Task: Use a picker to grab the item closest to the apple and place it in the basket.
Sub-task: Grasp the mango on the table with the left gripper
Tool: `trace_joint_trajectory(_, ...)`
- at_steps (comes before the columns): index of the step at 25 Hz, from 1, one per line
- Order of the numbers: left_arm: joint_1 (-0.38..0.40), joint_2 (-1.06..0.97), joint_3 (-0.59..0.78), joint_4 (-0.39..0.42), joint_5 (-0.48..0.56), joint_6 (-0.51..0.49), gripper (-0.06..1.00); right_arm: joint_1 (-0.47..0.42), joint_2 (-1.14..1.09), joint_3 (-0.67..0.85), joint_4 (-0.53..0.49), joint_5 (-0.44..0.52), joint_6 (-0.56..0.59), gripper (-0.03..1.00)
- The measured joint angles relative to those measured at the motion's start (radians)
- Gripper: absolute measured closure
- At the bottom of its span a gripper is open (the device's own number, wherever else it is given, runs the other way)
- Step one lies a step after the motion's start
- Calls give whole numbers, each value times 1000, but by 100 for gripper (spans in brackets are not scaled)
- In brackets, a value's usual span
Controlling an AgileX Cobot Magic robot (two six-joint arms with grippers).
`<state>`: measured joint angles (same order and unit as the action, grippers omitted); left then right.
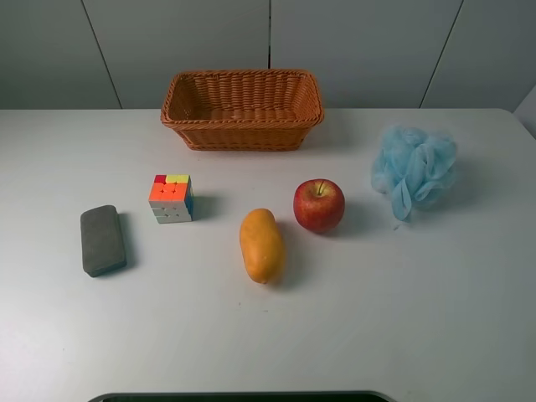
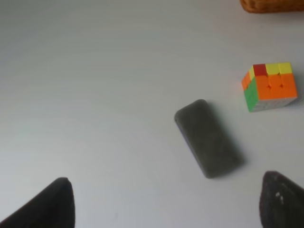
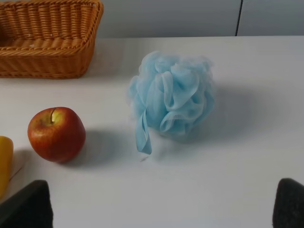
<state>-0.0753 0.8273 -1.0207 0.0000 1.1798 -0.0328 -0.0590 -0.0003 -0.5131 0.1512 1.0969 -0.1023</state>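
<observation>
A red apple (image 1: 319, 205) sits mid-table; it also shows in the right wrist view (image 3: 56, 134). An orange-yellow mango (image 1: 262, 244) lies just to its left, the nearest item to it; only its edge (image 3: 4, 161) shows in the right wrist view. The brown wicker basket (image 1: 243, 134) stands empty at the back centre. Neither gripper shows in the exterior view. My left gripper (image 2: 166, 209) is open and empty, above the table near a grey block. My right gripper (image 3: 156, 209) is open and empty, in front of the apple and a blue bath puff.
A grey block (image 1: 103, 240) (image 2: 208, 138) lies at the left. A colourful puzzle cube (image 1: 172, 198) (image 2: 270, 86) stands between the block and the mango. A light blue bath puff (image 1: 414, 170) (image 3: 173, 97) sits right of the apple.
</observation>
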Motion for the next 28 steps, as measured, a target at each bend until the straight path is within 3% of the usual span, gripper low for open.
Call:
trace_joint_trajectory(5,-143,259,-98,13,-38,-80,20,0,0,0,15,0,-9,27)
trace_joint_trajectory(16,-523,698,-179,24,-183,-384,20,0,0,0,16,0,-13,27)
trace_joint_trajectory(23,-679,881,-189,-14,-325,-550,20,0,0,0,16,0,-13,27)
trace_joint_trajectory(28,-725,1007,-272,-47,-337,-592,20,0,0,0,16,0,-13,27)
